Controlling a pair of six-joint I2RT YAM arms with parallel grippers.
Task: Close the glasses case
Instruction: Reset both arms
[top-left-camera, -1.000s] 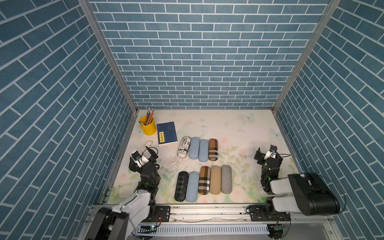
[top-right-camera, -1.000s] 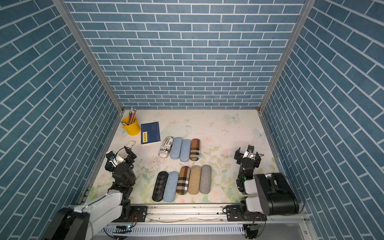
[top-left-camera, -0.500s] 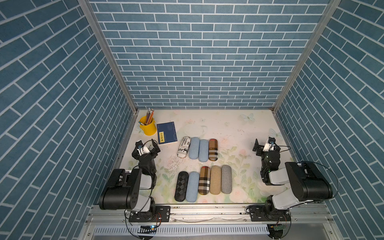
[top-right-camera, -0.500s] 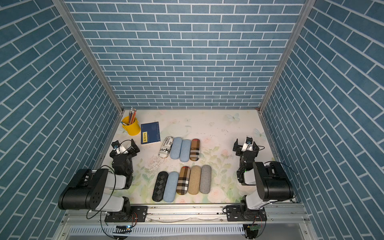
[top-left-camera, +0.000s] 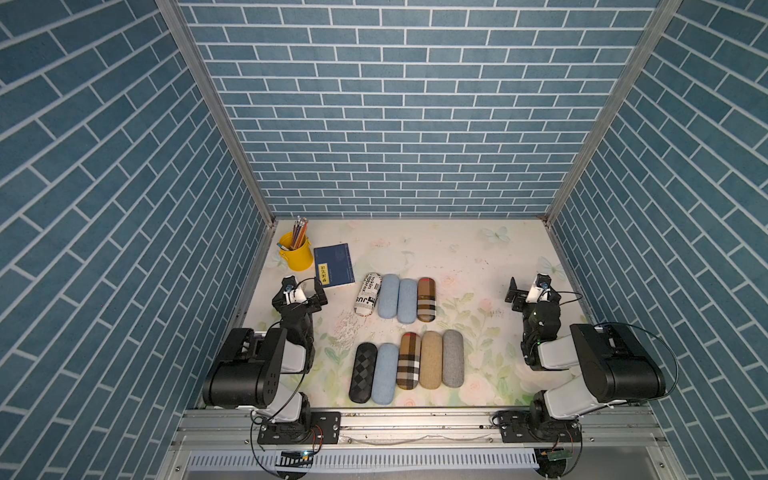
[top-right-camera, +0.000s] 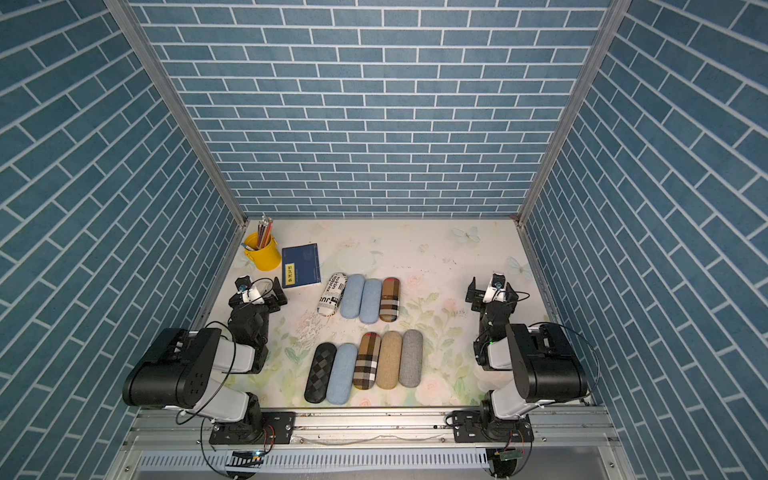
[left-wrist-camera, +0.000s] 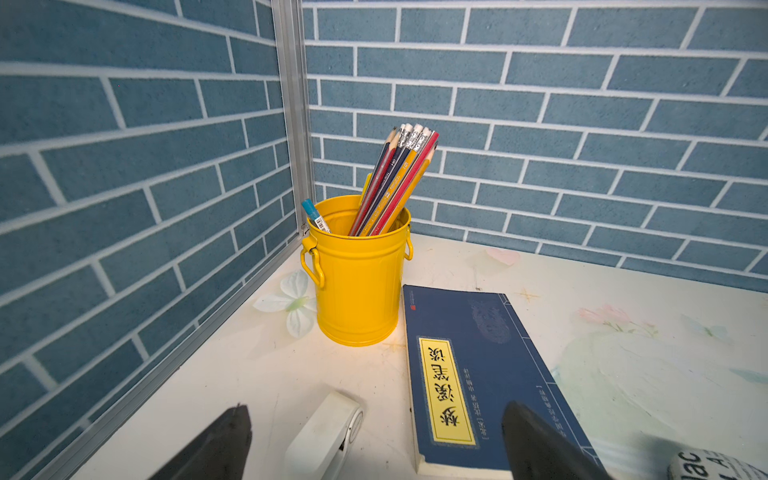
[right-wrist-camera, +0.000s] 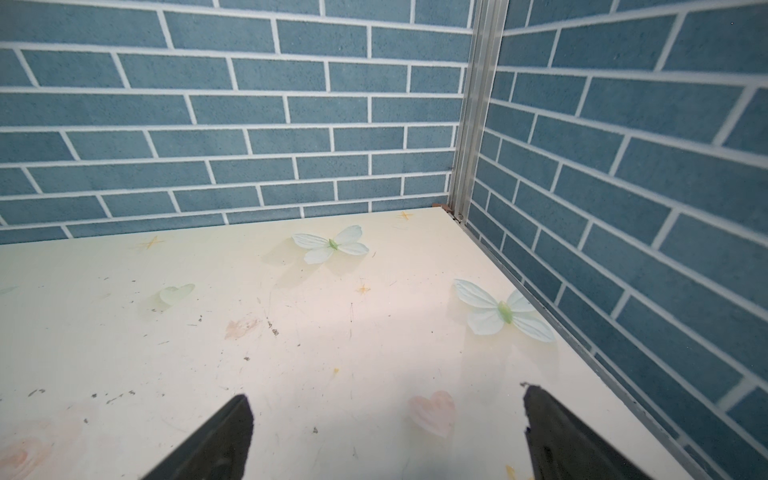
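Note:
Several glasses cases lie in two rows mid-table in both top views: a newsprint one (top-left-camera: 367, 294), light blue ones (top-left-camera: 388, 296) and a plaid one (top-left-camera: 426, 299) behind; black (top-left-camera: 363, 378), blue, plaid (top-left-camera: 408, 360), tan and grey (top-left-camera: 453, 358) in front. From above none plainly stands open. My left gripper (top-left-camera: 302, 287) (left-wrist-camera: 376, 415) is open and empty left of the back row, over a small white device (left-wrist-camera: 324, 436). My right gripper (top-left-camera: 532, 287) (right-wrist-camera: 386, 397) is open over bare table near the right wall.
A yellow pencil cup (top-left-camera: 296, 254) (left-wrist-camera: 357, 274) stands in the back left corner. A blue book (top-left-camera: 333, 265) (left-wrist-camera: 486, 365) lies beside it, under my left gripper's one finger. Brick walls (right-wrist-camera: 623, 187) close in three sides. Pale specks mark the table top left of the cases.
Both grippers have moved toward the back wall. Jaws stayed open. The cases have not moved.

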